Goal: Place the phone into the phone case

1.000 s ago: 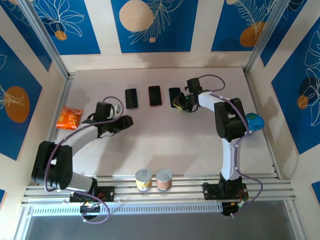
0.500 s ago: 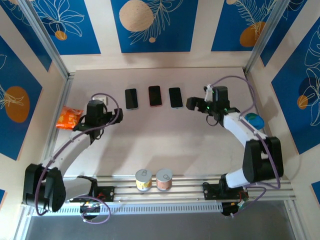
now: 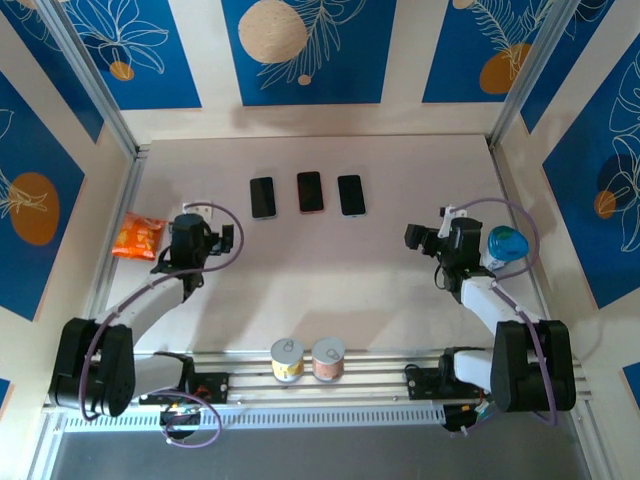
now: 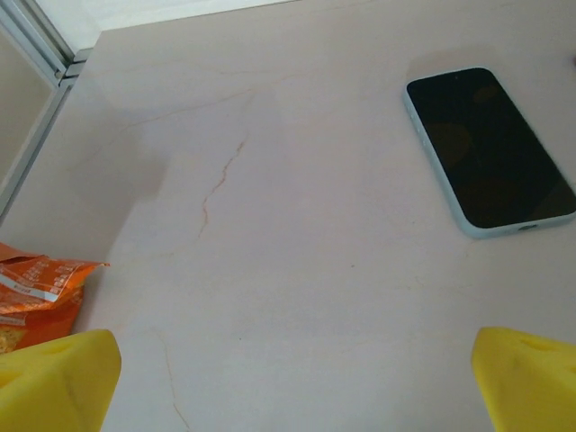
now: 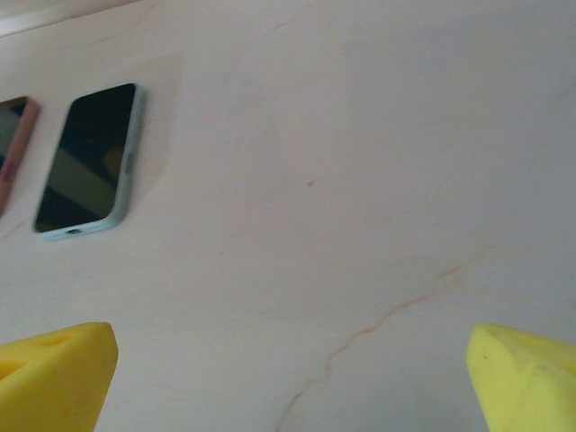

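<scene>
The middle of the table (image 3: 320, 285) lies bare between the left gripper (image 3: 230, 240) and the right gripper (image 3: 414, 236), with free passage there. At the far side, the left phone (image 3: 262, 197), middle phone (image 3: 310, 191) and right phone (image 3: 351, 194) lie flat in a row, with narrow gaps between them. An orange snack bag (image 3: 138, 236) lies near the left arm and a blue object (image 3: 507, 243) just beside the right arm. A yellow can (image 3: 287, 360) and a pink can (image 3: 328, 358) stand at the near rail.

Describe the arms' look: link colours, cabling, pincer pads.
Left arm and right arm: white tubular links, black joint housings, black bases. A purple cable loops loosely along each. Left pincer and right pincer carry bright yellow, blunt wedge-shaped pads.
</scene>
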